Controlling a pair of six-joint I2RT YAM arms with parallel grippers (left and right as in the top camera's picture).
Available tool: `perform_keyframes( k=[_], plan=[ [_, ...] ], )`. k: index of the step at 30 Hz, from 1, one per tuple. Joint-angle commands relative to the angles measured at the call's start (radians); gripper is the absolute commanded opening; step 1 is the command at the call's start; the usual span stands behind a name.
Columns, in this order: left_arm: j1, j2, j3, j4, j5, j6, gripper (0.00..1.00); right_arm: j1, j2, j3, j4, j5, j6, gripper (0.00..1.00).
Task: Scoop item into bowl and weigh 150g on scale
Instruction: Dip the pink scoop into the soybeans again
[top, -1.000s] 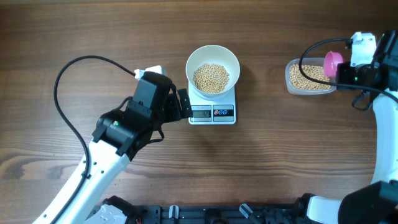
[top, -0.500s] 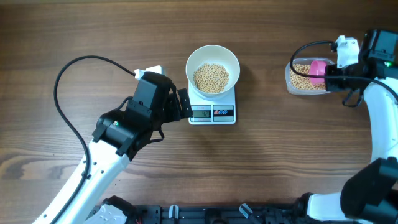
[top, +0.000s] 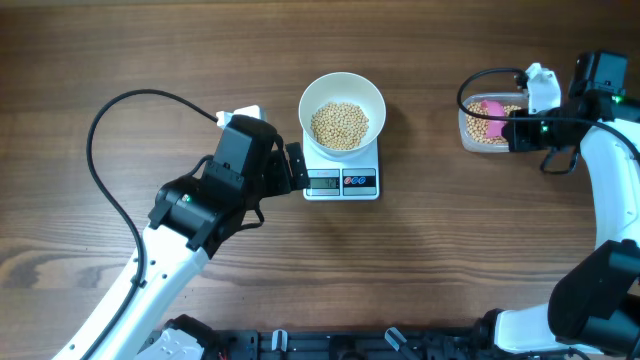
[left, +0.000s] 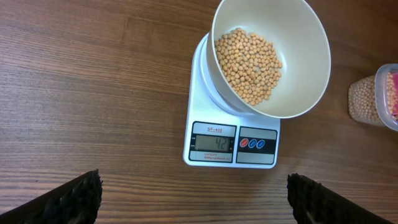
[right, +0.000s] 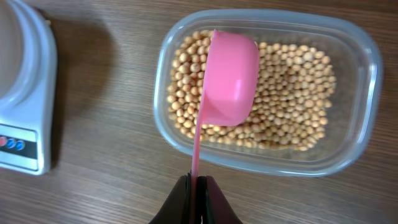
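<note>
Straight ahead of the left gripper (left: 194, 183), beyond its spread fingers (left: 68, 199): scale (left: 214, 144), bowl (left: 305, 56) on top, beans (left: 249, 62) in the bowl. Ahead of the right gripper (right: 198, 186), handle pinched in its jaws: scoop (right: 227, 81), over more beans in the container (right: 368, 81).

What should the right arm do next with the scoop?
Probably lower the pink scoop into the beans in the clear container and draw it through to fill it. The right gripper is shut on its handle, the scoop is over the beans, and the bowl on the scale holds only a shallow layer; the display seems to read 42.
</note>
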Motion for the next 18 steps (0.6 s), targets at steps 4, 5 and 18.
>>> perform_keyframes(
  k=[4,5,18],
  plan=[
    [0.005,-0.007,0.0,0.002,-0.01,0.008,1.0,0.006,0.02,0.002,-0.015,-0.087,0.017,0.04],
    [0.005,-0.007,0.0,0.002,-0.01,0.008,1.0,0.006,0.02,0.002,-0.015,-0.087,0.017,0.04],
    [0.005,-0.007,0.0,0.002,-0.01,0.008,1.0,-0.136,0.029,0.002,-0.017,-0.32,0.082,0.04]
  ],
)
